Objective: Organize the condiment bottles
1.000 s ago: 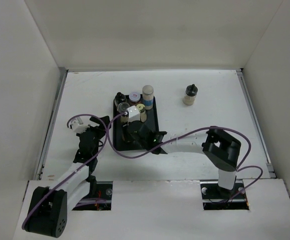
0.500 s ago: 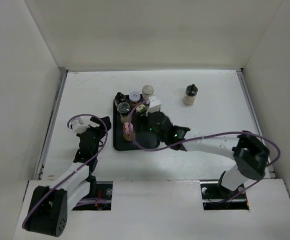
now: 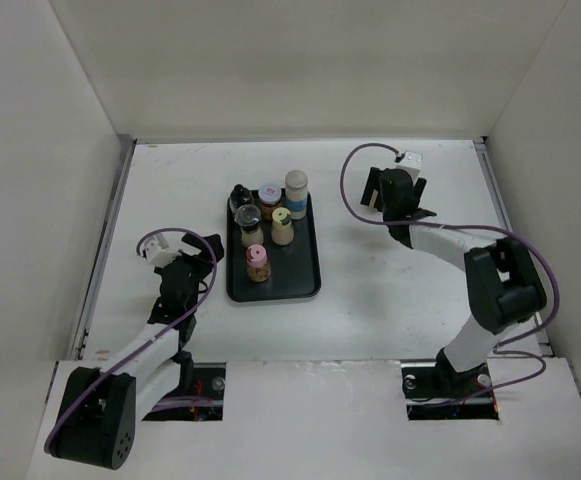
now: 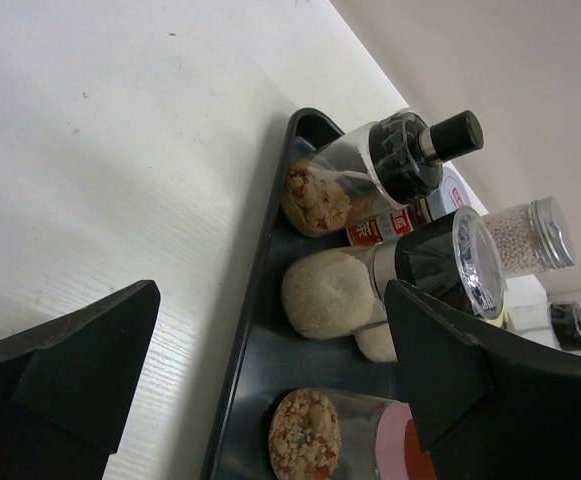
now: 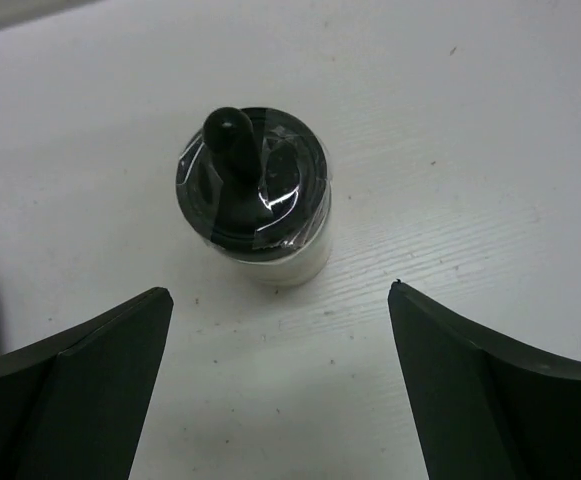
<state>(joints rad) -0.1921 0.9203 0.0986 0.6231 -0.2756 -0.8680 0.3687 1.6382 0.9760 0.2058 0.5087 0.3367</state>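
Observation:
Several condiment bottles stand on a black tray (image 3: 305, 275) mid-table: a tall blue-labelled one (image 3: 296, 190), a pale-yellow-capped one (image 3: 283, 228), a pink-capped one (image 3: 257, 262) and black-capped ones (image 3: 238, 197). One more black-capped bottle (image 5: 255, 195) stands alone on the table at the back right. My right gripper (image 5: 278, 300) hovers open just short of it, nothing between the fingers. In the top view that gripper (image 3: 382, 188) hides this bottle. My left gripper (image 3: 192, 255) is open beside the tray's left edge (image 4: 260, 330), facing the pink-capped bottle (image 4: 340, 440).
White walls enclose the table on the left, back and right. The right arm's purple cable (image 3: 355, 165) loops above the back right area. The tray's near half (image 3: 290, 285) holds only the pink-capped bottle.
My right gripper let go of the pink-capped bottle on the tray, opened wide, and swung to the back right over the lone black-capped bottle. The left arm stayed put.

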